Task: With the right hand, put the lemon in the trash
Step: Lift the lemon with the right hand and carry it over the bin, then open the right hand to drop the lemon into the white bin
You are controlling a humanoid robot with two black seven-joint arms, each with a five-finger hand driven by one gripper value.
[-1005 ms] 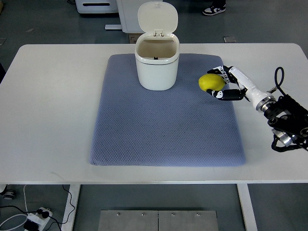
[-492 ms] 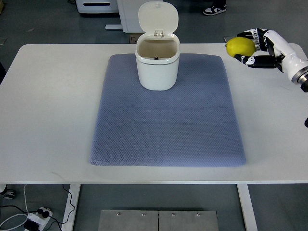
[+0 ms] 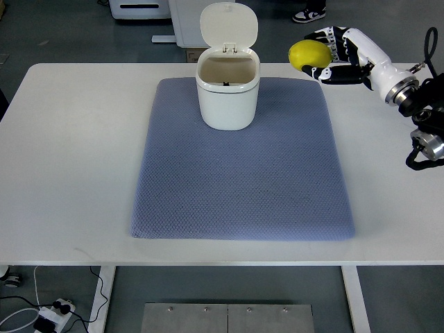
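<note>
A yellow lemon [image 3: 309, 55] is held in the air by my right hand [image 3: 327, 57], whose black-and-white fingers are shut on it. The hand hovers over the table's far edge, to the right of the white trash bin [image 3: 227, 96]. The bin stands upright at the back of the blue mat [image 3: 243, 173], its hinged lid [image 3: 229, 25] flipped up and its inside open to view. The right arm [image 3: 409, 97] comes in from the right edge. My left arm is out of sight.
The white table [image 3: 69, 159] carries only the mat and the bin. A person's shoe [image 3: 309, 12] shows on the floor beyond the table. A power strip [image 3: 52, 316] with cables lies on the floor at lower left.
The right hand lifted the lemon off the mat, rose up and back to the right, then carried it leftward toward the bin.
</note>
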